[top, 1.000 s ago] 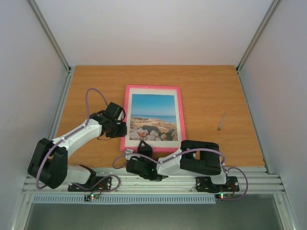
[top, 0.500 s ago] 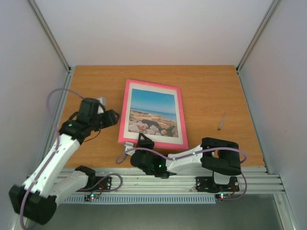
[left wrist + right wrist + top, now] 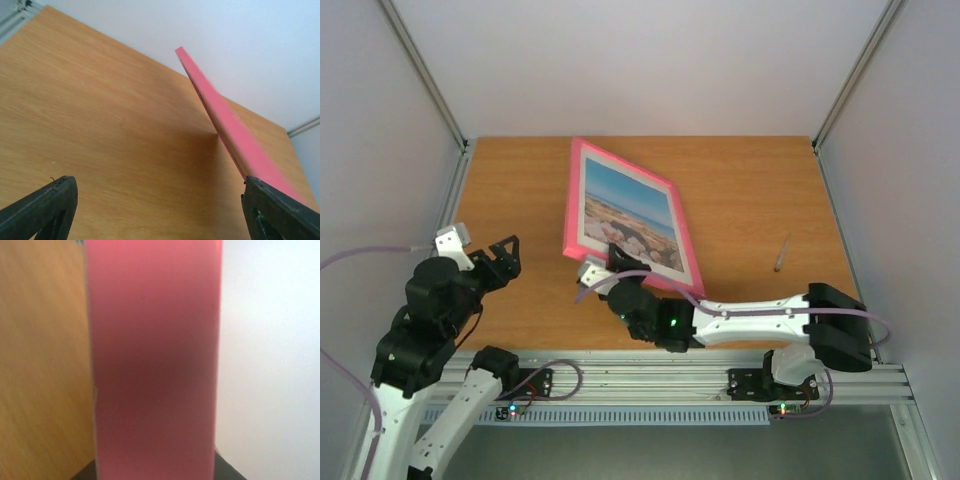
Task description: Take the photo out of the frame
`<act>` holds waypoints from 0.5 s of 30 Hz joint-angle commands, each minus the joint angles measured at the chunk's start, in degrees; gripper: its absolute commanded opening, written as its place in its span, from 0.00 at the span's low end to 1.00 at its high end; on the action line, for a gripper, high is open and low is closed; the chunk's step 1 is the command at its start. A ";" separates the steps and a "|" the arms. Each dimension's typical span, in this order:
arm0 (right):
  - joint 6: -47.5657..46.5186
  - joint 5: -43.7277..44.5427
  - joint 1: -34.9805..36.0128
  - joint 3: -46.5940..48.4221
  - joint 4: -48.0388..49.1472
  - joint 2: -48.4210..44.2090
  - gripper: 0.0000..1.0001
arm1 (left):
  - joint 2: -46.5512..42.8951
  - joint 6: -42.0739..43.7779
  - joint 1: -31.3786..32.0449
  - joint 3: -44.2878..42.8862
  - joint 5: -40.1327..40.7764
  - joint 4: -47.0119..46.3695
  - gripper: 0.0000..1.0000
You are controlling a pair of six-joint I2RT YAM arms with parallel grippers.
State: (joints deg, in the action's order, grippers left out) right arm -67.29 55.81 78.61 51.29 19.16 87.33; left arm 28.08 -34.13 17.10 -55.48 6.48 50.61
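Your right gripper (image 3: 612, 264) clamps the tilted frame (image 3: 574, 200) by its near edge, photo (image 3: 625, 212) inside; your left gripper (image 3: 501, 259) hangs spread, well apart.

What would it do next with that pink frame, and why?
Probably tip the frame further over, face down. The right fingers grip its near edge, it is raised at a tilt, and the photo faces upward, so the back is out of reach.

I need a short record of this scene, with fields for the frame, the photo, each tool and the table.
frame: pink, tilted, gripped at its near edge
photo: seaside print, inside the frame
right tool: shut on the frame
left tool: open, holds nothing, apart from the frame
table: wooden; a small thin stick lies on its right side
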 commanded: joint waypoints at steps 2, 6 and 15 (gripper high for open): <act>15.15 -9.92 -2.62 8.52 0.58 -7.69 0.01 | -4.16 0.13 -0.16 1.26 3.99 1.94 0.90; 23.25 -14.09 -5.11 10.77 0.48 -9.66 0.01 | -5.24 0.29 -0.17 1.98 3.01 2.14 0.92; 40.16 -11.38 -9.61 3.56 10.07 -13.26 0.01 | -5.29 -1.17 -0.16 4.08 0.06 2.65 0.93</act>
State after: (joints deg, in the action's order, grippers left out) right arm -39.94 42.96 70.91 57.39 19.66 77.28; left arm 23.59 -34.26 17.06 -53.04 8.01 53.63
